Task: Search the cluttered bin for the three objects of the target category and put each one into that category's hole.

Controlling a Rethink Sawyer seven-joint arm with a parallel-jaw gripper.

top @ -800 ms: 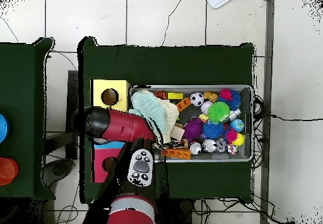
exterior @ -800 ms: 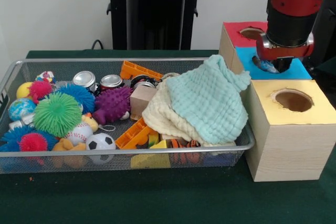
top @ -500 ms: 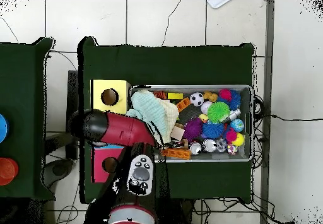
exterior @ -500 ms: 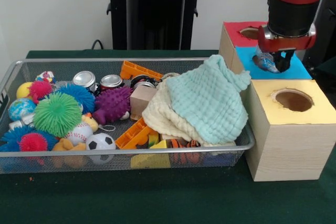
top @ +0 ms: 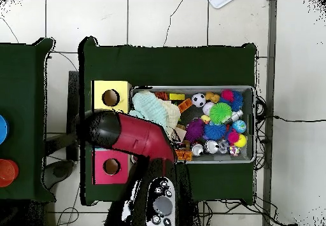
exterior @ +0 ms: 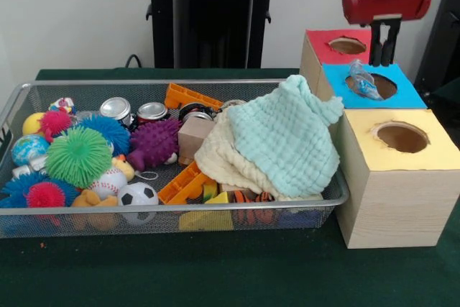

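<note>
My gripper (exterior: 384, 47) hangs high over the boxes at the right, above the blue box (exterior: 374, 88). Its two dark fingers (exterior: 392, 39) are closed together, with nothing between them. A crumpled clear plastic item (exterior: 363, 81) rests in the mouth of the blue box's hole, sticking up out of it. The wire bin (exterior: 180, 208) holds two cans (exterior: 115, 109), spiky balls, a soccer ball (exterior: 137, 195) and orange blocks. In the overhead view the red arm (top: 130, 137) hides the blue box and the gripper.
A mint cloth (exterior: 287, 138) over a cream cloth (exterior: 219, 159) covers the bin's right part. The yellow box (exterior: 402, 170) with its hole stands nearest the camera, seen in the overhead view as the yellow box (top: 110, 97), with the red box (top: 111, 166) beyond the arm.
The gripper has risen from the blue box's hole. The crumpled plastic item, which was beside its closed fingers, now stays behind in the hole's mouth.
</note>
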